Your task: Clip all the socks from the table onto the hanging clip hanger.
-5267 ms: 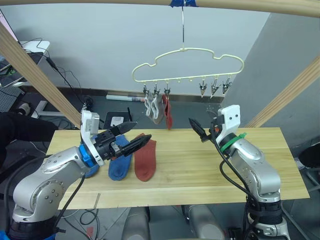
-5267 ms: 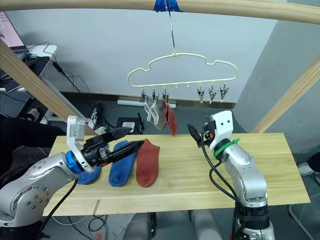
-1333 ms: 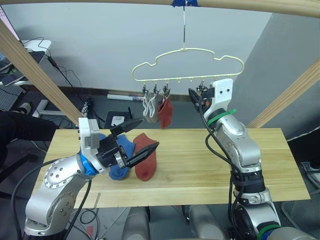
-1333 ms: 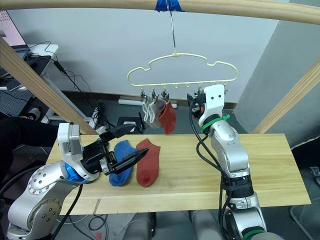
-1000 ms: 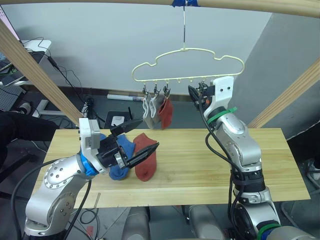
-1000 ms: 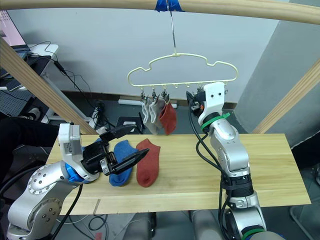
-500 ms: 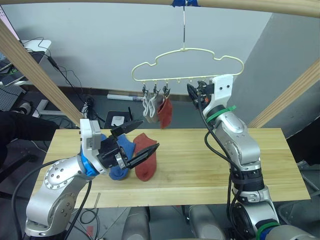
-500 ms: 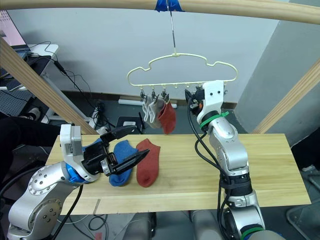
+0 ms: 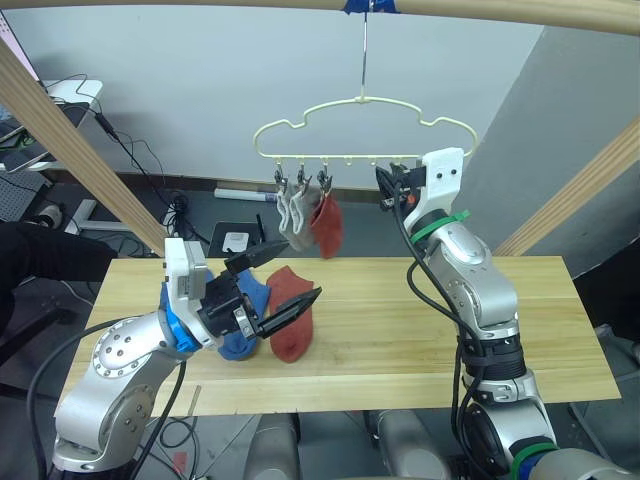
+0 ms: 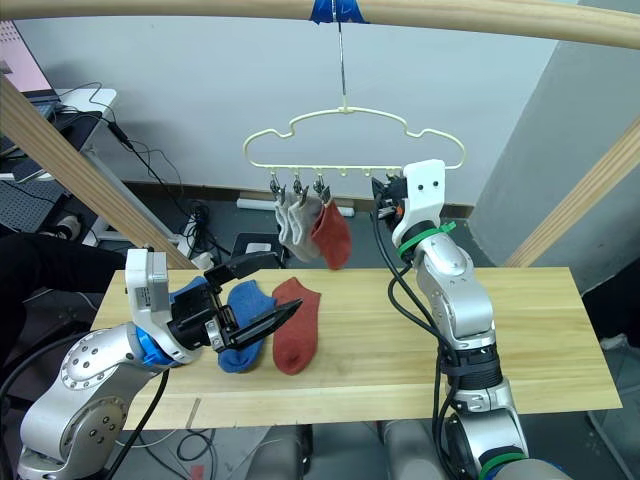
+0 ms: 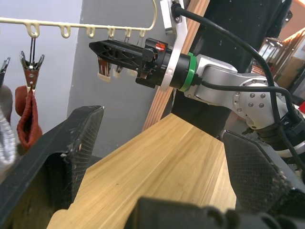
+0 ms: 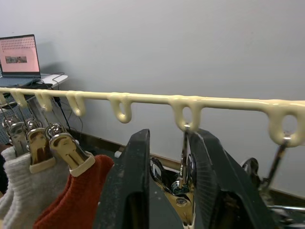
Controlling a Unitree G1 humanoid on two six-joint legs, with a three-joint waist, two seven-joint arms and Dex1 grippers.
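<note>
My left gripper (image 9: 272,281) gapes wide and empty, well above the table, with the blue sock (image 9: 243,322) and rust red sock (image 9: 289,322) on it. Two grey socks + one red hang clipped on the clip hanger (image 9: 360,125). My right gripper (image 12: 167,179) is up at its bar, fingers narrow round a silver clip (image 12: 182,191) (contact unclear).
</note>
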